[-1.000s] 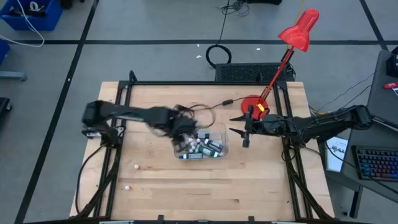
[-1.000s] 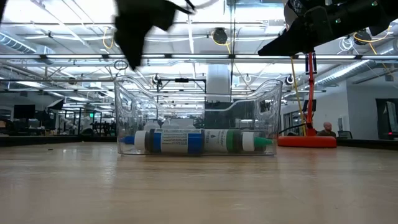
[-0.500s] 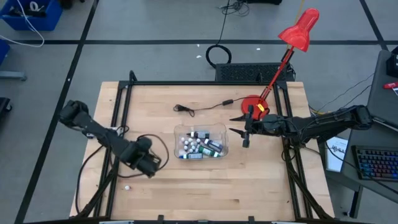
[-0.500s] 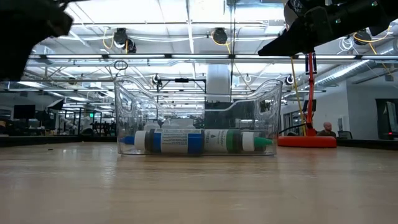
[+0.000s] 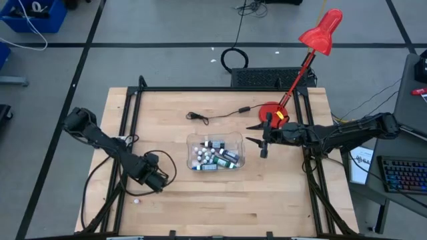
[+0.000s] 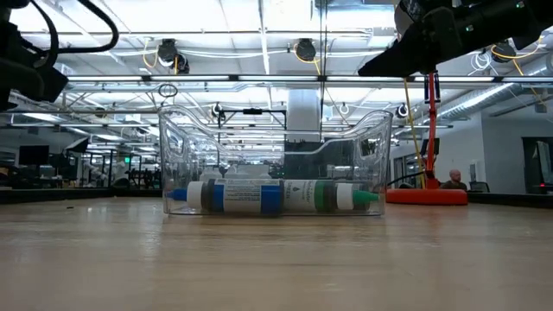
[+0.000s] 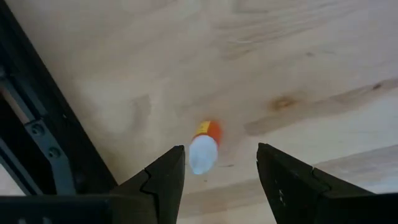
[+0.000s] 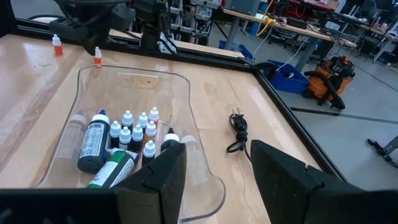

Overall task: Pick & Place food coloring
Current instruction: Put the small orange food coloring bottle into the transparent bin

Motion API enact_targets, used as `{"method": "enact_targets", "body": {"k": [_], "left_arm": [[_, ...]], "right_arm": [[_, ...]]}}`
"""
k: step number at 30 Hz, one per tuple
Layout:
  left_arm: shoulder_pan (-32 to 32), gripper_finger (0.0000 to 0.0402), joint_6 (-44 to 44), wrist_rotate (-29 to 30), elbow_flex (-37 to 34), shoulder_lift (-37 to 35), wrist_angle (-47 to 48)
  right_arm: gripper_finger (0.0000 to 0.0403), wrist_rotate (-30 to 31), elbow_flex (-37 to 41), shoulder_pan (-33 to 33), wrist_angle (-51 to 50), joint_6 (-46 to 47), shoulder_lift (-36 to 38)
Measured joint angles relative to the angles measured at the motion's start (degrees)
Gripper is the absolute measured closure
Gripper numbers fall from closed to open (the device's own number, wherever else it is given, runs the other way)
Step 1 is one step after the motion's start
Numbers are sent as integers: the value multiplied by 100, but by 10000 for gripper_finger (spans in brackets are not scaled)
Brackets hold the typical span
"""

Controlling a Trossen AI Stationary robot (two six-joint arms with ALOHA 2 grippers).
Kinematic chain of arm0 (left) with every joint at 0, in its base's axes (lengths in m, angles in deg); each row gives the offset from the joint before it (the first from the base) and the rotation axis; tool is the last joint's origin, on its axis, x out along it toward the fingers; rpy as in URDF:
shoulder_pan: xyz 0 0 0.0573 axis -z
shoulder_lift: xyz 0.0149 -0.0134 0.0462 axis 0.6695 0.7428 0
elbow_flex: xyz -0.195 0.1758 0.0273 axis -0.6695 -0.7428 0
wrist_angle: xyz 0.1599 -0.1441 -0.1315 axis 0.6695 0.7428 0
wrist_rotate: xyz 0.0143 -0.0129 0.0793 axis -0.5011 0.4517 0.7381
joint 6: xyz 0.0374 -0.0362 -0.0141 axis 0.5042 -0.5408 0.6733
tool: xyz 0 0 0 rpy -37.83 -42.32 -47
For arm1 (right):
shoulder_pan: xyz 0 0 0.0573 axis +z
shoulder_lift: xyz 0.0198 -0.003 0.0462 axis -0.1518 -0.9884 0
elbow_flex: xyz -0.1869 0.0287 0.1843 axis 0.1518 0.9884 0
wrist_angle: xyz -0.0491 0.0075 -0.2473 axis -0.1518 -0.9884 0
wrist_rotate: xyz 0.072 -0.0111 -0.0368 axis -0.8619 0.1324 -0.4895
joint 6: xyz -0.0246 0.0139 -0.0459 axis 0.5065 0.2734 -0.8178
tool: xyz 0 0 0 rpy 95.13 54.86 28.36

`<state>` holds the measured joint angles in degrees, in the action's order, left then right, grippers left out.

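An orange food coloring bottle with a white cap stands upright on the wood at the table's near left. My left gripper hangs over it, pointing down, open, one finger on each side and clear of it. A second orange bottle stands closer to the near edge. The clear tub at the table's middle holds several more small white-capped bottles and larger ones lying flat. My right gripper waits open in the air, right of the tub.
A red desk lamp stands with its base at the table's far right, and a black cable lies beyond the tub. Black frame rails run along the left and right sides. Bare wood lies between the tub and the near edge.
My left gripper has swung from above the tub toward the table's left and near edges, come down and rolled about its pointing line. It now hangs over the orange bottle. The tub and the bottles have stayed put.
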<state>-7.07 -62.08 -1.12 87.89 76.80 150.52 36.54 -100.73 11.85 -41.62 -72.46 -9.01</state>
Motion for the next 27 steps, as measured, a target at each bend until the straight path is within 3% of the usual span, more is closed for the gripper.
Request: {"method": "enact_targets", "body": {"k": [27], "left_arm": [[0,199,142,-380,-354,0,-597]], "right_arm": [[232,-2,0,0,66,3,0]]}}
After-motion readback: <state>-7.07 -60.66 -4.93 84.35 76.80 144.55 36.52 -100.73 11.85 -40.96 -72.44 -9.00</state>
